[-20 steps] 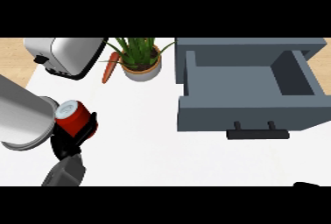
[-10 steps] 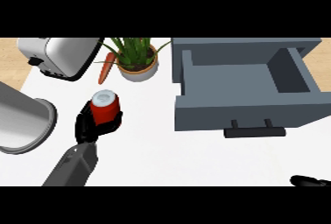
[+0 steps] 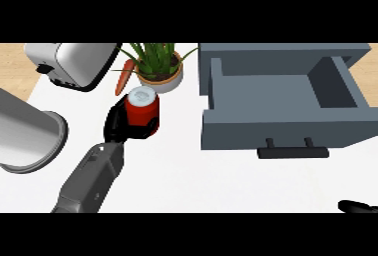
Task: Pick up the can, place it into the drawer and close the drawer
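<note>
- Pick-up: judged done. Your left hand (image 3: 125, 125) has its fingers curled round the red can (image 3: 142, 107); the can stands upright in the grasp, silver lid facing up, and looks to be carried clear of the white counter (image 3: 192, 185), though lift height cannot be confirmed from this steep view.
- Location of the can: at about 9 o'clock from the grey drawer (image 3: 284, 107), apart from it, and just at 6 o'clock of the potted plant (image 3: 156, 67) and the carrot (image 3: 124, 77).
- Placement: not done. The drawer stands open, its inside bare as far as can be seen, with the black handle (image 3: 293, 151) at its 6 o'clock edge.
- Closing: not done.
- Your right hand (image 3: 358, 206) shows only as a dark sliver at the lower right edge; you cannot tell its finger state from this.
- Change against half a second ago: can and left hand have shifted towards 1 o'clock, closer to the plant and somewhat nearer the drawer. A second ago they were down beside the steel pot (image 3: 26, 132).
- Unchanged: toaster (image 3: 70, 62), pot, plant and drawer sit as before.
</note>
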Robot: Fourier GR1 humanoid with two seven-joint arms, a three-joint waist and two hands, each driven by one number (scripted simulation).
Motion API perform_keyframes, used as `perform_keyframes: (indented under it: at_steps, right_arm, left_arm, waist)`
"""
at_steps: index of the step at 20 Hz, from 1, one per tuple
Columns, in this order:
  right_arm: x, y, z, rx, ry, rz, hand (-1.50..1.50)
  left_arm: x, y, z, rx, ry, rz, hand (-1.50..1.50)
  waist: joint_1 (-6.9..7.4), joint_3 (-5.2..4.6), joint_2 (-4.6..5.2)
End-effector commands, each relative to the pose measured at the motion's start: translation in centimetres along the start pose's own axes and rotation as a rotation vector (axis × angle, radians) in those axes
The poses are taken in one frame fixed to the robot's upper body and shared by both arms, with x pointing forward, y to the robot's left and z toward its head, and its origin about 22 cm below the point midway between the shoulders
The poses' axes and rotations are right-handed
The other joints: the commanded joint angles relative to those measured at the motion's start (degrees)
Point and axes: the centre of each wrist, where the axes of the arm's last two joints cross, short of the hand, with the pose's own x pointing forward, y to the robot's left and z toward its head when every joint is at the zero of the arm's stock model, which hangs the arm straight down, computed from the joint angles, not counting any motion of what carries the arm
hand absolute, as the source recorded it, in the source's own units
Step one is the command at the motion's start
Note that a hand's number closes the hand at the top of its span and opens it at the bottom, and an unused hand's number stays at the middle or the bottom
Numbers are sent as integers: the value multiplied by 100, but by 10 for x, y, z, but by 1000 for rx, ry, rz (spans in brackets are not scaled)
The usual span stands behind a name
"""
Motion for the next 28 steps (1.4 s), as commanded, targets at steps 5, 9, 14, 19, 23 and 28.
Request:
perform_keyframes:
  at_steps: [5, 9, 14, 19, 23, 28]
  right_arm:
    - [4, -8, 12, -19, -5, -2, -150]
    - [3, -15, -4, -28, 10, 3, -150]
    - [9, -9, 9, -26, -10, 16, -150]
    - [-4, -4, -14, -17, -8, 13, -150]
    - [13, 1, -3, -29, -6, 20, -150]
    - [21, 6, 7, -16, -12, -6, -150]
  left_arm:
    - [57, -57, -36, -129, -52, -48, 150]
    - [96, -95, -39, -183, -58, -45, 150]
    - [160, -100, -52, -199, -68, -35, 150]
    - [212, -165, -60, -218, -100, -56, 150]
    - [240, -176, -70, -241, -96, -107, 150]
    - [268, -212, -73, -243, -76, -121, 150]
  waist:
    - [59, 7, -36]
    - [137, 9, -55]
    - [98, 6, -44]
    - [77, 7, -22]
    - [16, 4, -14]
    - [-46, 5, -7]
